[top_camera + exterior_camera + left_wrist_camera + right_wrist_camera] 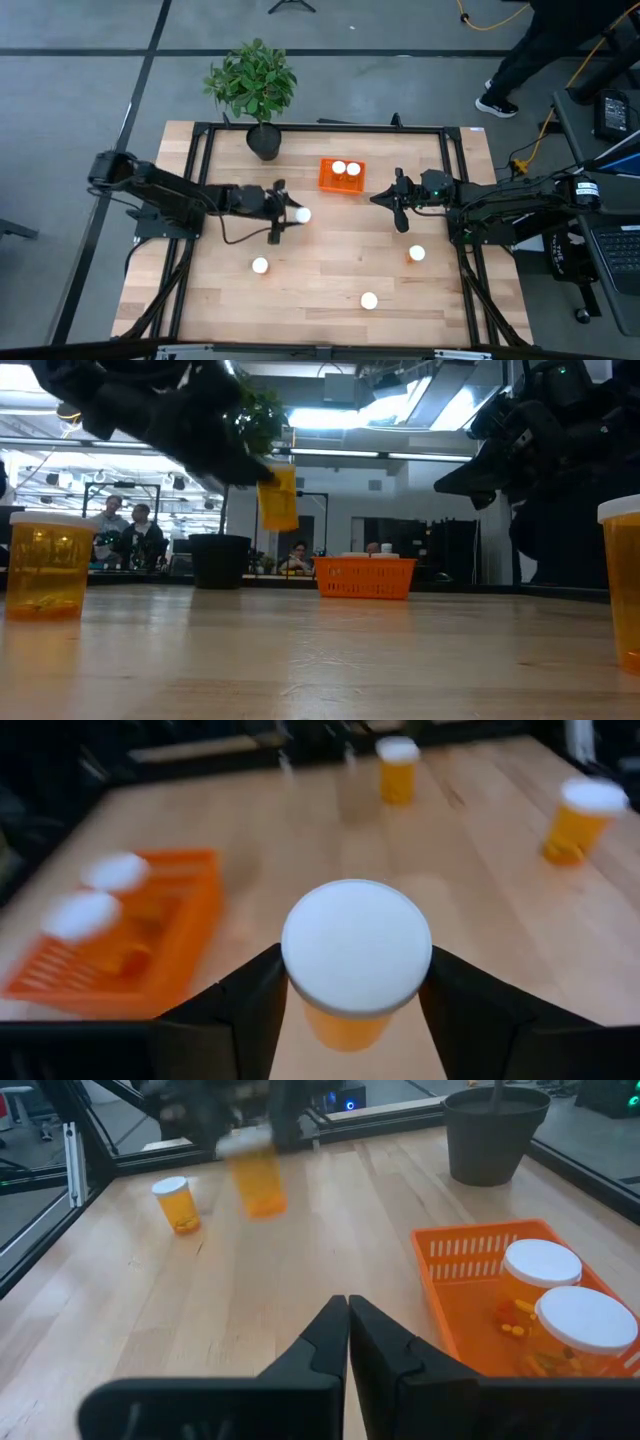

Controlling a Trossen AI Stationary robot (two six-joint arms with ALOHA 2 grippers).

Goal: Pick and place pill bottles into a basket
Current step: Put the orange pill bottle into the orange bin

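Observation:
My left gripper [295, 214] is shut on a pill bottle [278, 498] with an orange body and a white cap [356, 945], held in the air left of the basket. The orange basket [341, 175] stands on the table's far middle with two bottles [540, 1270] [585, 1325] upright in it. Three more bottles stand on the table: near left [260, 265], near middle [369, 300] and right [417, 254]. My right gripper [347, 1320] hovers shut and empty, just right of the basket. My left gripper pinches the bottle between its two fingers [250, 1010] at the top, on opposite sides by the cap's rim [292, 975]. The fingers come from the table's left, slanting a little downward. The bottle hangs nearly upright, cap up, lifted clear of the table.
A dark plant pot [264, 140] with a leafy plant stands at the far edge, left of the basket. A black frame [320, 128] borders the table. People sit in the room beyond the table in the low view. Bare wood lies between basket and near bottles.

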